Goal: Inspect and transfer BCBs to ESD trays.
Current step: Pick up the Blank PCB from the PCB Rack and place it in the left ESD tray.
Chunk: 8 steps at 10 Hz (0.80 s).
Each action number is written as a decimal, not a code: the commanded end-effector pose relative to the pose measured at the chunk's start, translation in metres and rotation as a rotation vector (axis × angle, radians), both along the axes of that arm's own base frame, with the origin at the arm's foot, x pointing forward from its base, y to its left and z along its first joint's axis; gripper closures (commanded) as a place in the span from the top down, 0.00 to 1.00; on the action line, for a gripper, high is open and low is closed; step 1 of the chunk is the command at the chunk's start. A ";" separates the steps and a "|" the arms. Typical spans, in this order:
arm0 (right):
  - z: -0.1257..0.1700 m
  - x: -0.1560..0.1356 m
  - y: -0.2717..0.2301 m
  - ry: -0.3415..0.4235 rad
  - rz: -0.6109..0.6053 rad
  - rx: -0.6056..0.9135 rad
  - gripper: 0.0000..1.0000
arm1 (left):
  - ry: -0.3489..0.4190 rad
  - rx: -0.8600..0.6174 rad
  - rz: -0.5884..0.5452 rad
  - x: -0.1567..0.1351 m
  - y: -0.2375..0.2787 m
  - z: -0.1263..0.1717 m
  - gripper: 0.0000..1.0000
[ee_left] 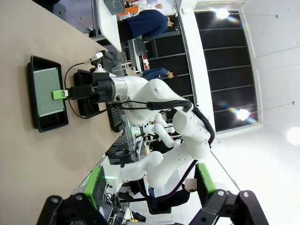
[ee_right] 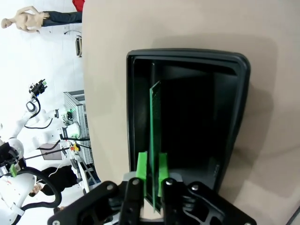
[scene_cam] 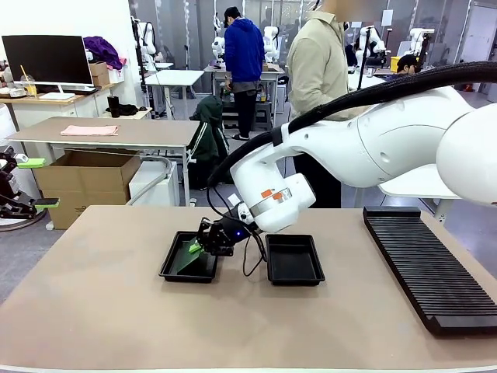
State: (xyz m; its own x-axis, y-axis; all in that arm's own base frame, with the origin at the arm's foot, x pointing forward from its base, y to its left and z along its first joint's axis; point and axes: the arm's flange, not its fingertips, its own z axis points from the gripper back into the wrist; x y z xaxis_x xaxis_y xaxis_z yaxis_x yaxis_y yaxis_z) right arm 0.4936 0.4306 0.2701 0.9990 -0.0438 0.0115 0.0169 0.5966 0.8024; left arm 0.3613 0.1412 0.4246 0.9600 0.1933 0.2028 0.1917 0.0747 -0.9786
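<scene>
Pinching a tilted BCB [ee_right: 155, 117] inside tray [ee_right: 187, 55] rim, right end effector [ee_right: 152, 164] — left end effector [ee_left: 149, 185] spread (well clear).

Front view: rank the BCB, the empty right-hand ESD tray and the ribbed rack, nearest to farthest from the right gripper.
1. The BCB, between the fingers of the right gripper, tilted in the left tray.
2. The empty ESD tray, beside it toward the right.
3. The ribbed rack, along the table's right side.
</scene>
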 end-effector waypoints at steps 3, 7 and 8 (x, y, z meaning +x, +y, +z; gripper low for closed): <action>0.013 0.000 0.005 0.024 -0.007 -0.080 0.39 | 0.000 -0.001 0.002 -0.001 0.000 0.000 1.00; 0.036 0.002 0.019 0.032 0.024 -0.218 0.67 | 0.000 -0.001 0.002 -0.001 0.000 0.000 1.00; 0.042 0.003 0.024 0.033 0.038 -0.245 0.72 | 0.000 -0.001 0.002 -0.001 0.000 0.000 1.00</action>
